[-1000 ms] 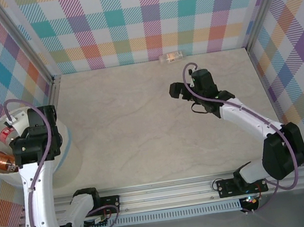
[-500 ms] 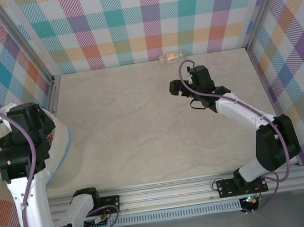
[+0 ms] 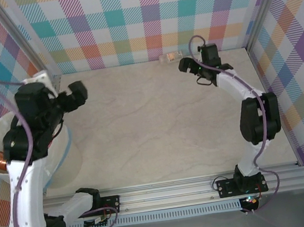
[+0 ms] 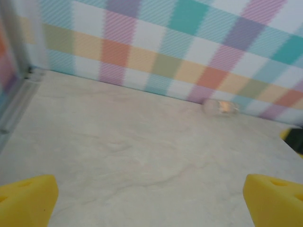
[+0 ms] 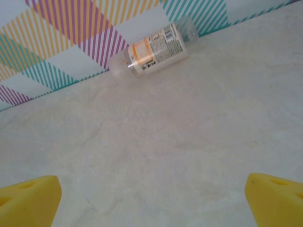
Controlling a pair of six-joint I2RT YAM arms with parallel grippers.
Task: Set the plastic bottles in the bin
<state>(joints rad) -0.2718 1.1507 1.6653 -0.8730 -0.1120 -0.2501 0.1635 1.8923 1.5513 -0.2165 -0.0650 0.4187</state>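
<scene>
Top: smooth round cream bin (image 3: 67, 161) at L edge w/ a copper-label bottle (image 3: 0, 160) inside, clear bottle (image 3: 170, 57) lying at back wall, R gripper (image 3: 186, 65) outstretched near it, L gripper (image 3: 75, 93) raised by bin — wrist cams: each arm's yellow pads (image 4: 28, 198) spread wide.

**A:** What is your bottle (image 5: 151, 47) made of?
**B:** Clear glossy plastic, with a printed wrap label. Your table (image 3: 142, 126) looks smooth and matt, marble-patterned.
**A:** And the bin (image 3: 66, 164)?
**B:** Smooth cream plastic. You also have 4 matt, foam-like yellow finger pads (image 5: 28, 198) and dull silver metal rails (image 3: 179, 191).
</scene>
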